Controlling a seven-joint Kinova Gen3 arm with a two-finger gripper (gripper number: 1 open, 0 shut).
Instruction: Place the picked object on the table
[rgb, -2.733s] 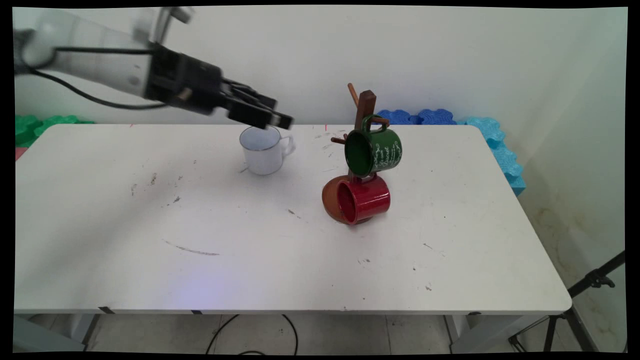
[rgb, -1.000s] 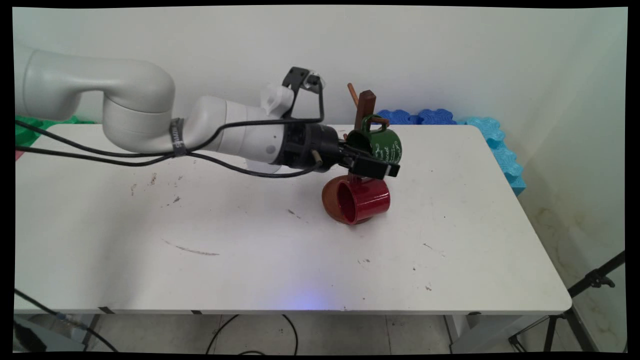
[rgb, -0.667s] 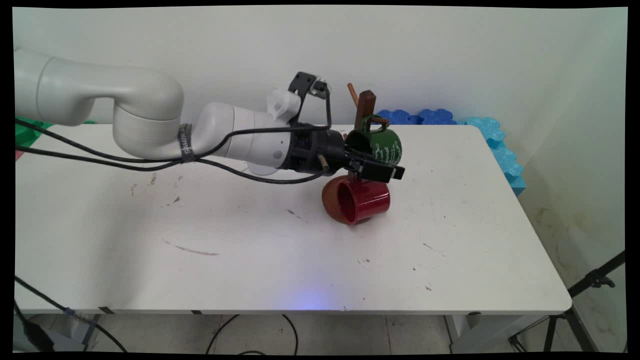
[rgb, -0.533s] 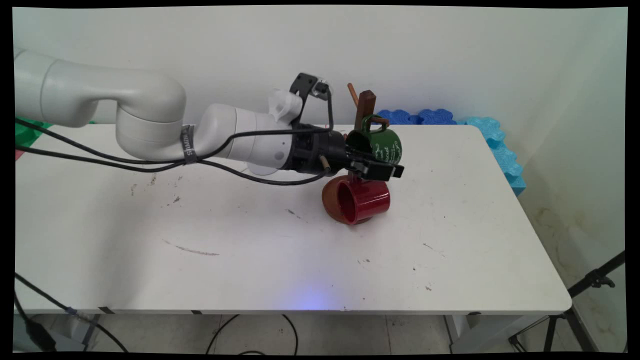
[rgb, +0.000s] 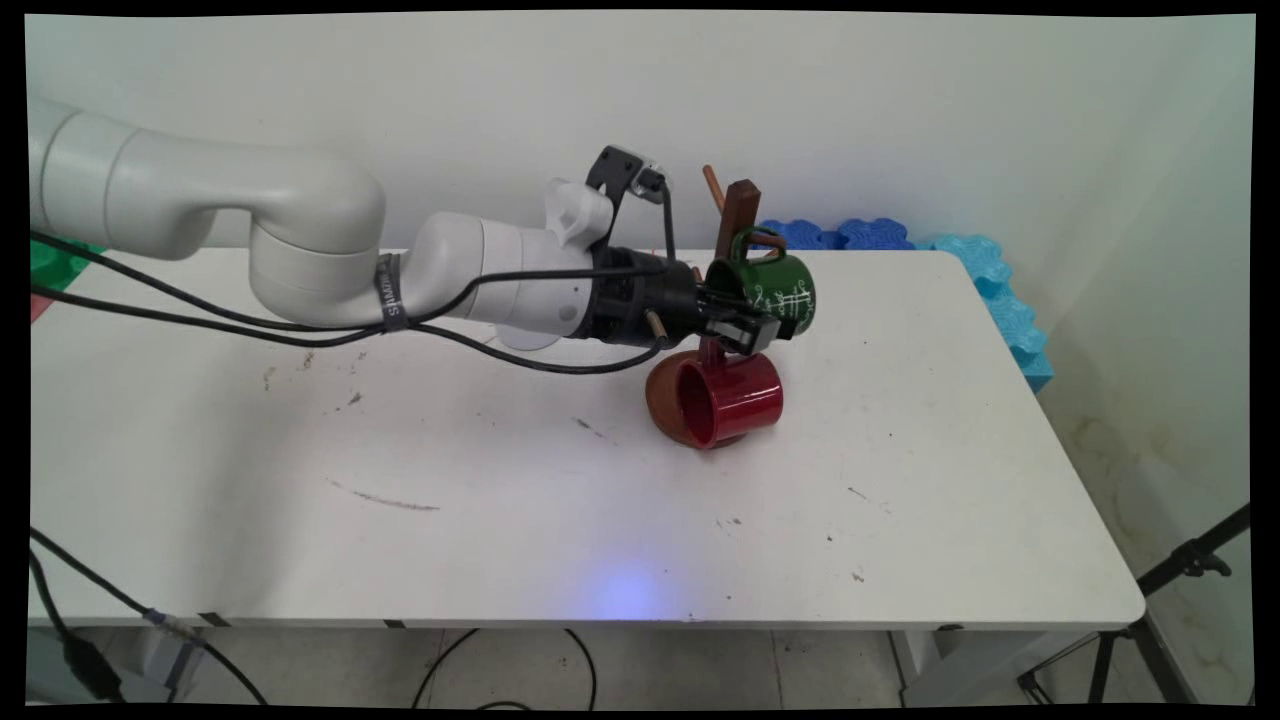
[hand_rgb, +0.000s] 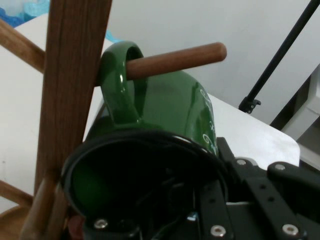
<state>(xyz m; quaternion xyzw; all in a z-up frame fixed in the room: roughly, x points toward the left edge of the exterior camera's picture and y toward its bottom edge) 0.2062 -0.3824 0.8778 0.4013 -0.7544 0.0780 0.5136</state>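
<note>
Green mug (rgb: 775, 288) on its peg, rim pinched by the gripper (rgb: 752, 330).

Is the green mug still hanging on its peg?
Yes. The green mug hangs by its handle on the peg, and the gripper has closed on its rim.
</note>
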